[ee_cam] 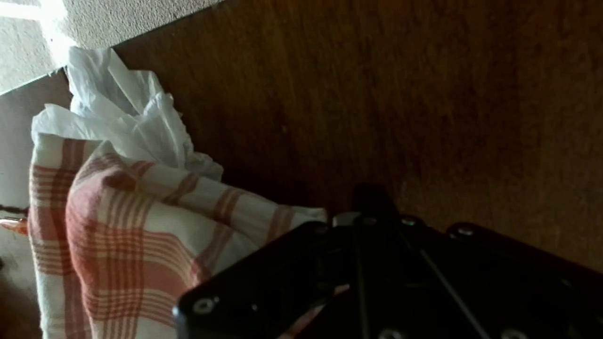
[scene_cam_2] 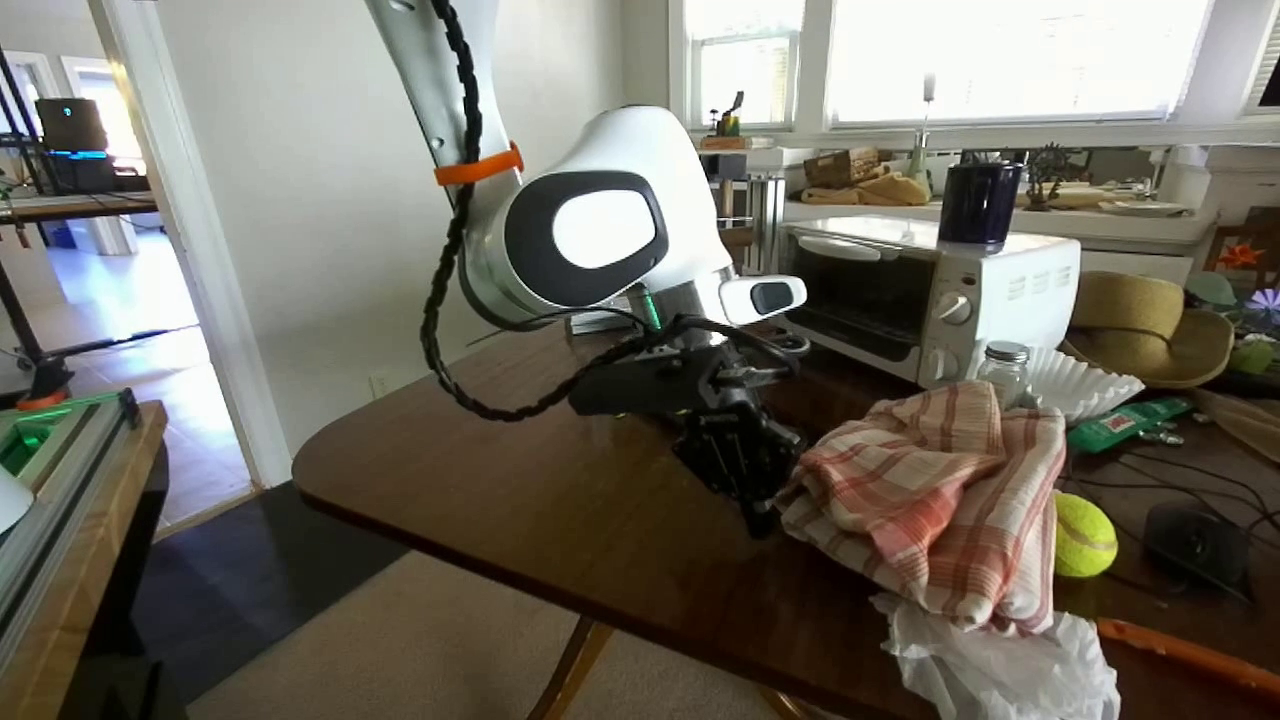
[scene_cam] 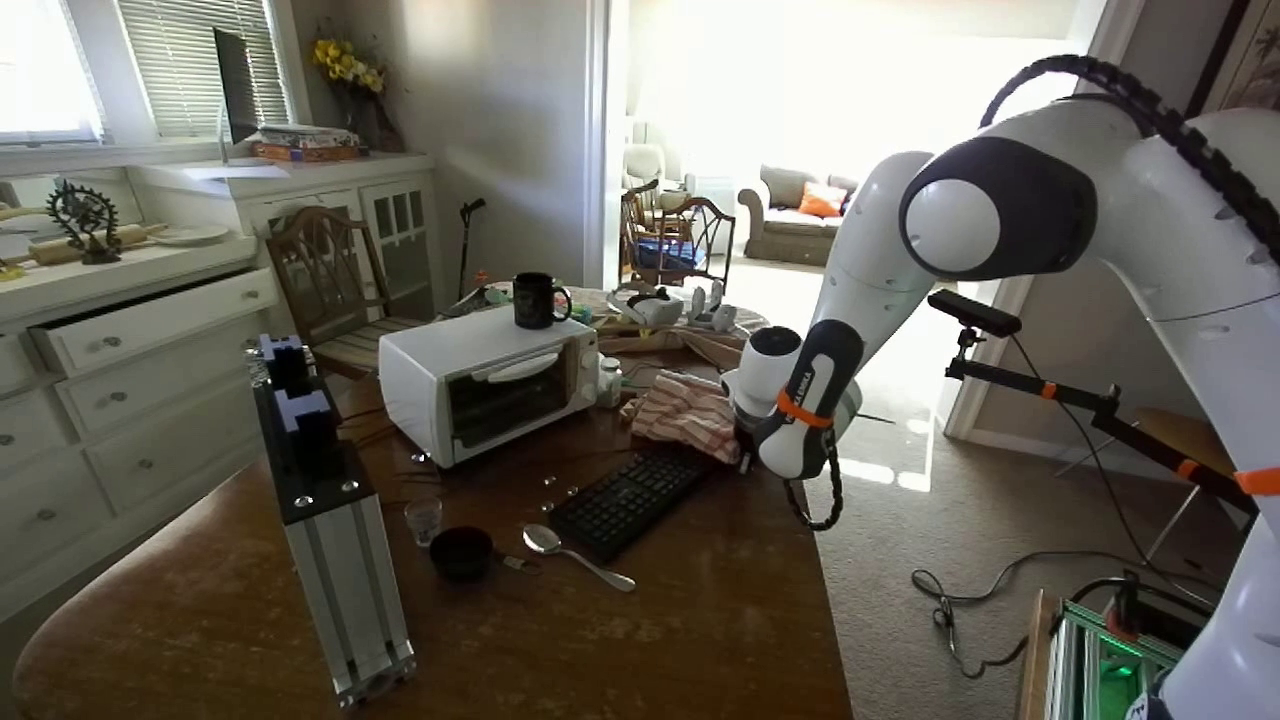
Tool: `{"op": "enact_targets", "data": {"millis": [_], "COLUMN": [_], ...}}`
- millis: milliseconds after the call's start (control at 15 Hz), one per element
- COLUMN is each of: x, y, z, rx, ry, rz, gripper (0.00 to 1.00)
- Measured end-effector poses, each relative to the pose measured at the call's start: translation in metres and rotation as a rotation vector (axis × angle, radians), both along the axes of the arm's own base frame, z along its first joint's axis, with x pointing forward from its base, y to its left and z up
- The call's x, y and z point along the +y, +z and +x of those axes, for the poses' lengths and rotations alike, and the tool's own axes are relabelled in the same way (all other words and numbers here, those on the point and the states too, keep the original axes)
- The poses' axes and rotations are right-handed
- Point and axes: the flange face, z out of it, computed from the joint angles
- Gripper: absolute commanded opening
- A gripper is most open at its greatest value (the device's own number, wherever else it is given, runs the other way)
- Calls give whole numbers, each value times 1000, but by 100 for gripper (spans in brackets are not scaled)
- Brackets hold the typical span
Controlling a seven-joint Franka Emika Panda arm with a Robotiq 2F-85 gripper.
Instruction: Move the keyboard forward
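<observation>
The black keyboard (scene_cam: 630,503) lies flat on the brown table, seen in an exterior view. Its far end reaches the red-and-white checked towel (scene_cam: 685,412). The keyboard is out of view in the wrist view, and I cannot make it out behind the arm and towel (scene_cam_2: 920,490) in an exterior view. My gripper (scene_cam_2: 762,520) points down, low over the table beside the towel. Its black fingers (ee_cam: 372,200) meet in the wrist view, and I see nothing between them. The towel (ee_cam: 132,245) lies close along the finger's left side; whether they touch is unclear.
A white toaster oven (scene_cam: 415,385) bears a dark mug (scene_cam: 535,300). A silver spoon (scene_cam: 575,556), black cup (scene_cam: 461,553) and small glass (scene_cam: 424,520) lie near the keyboard. A metal frame (scene_cam: 345,560) stands nearby. A plastic bag (scene_cam_2: 1000,660) and tennis ball (scene_cam_2: 1085,535) adjoin the towel.
</observation>
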Motion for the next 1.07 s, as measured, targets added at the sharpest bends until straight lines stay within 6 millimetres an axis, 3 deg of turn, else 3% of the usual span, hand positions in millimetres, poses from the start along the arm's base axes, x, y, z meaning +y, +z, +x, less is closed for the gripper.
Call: {"op": "enact_targets", "data": {"millis": [400,1067], "x": [4,5], "y": [-12,-14], "z": [9,49], "rx": [-42,-122], "ry": [-77,-113], "rz": [0,-5], "gripper": [0,0]}}
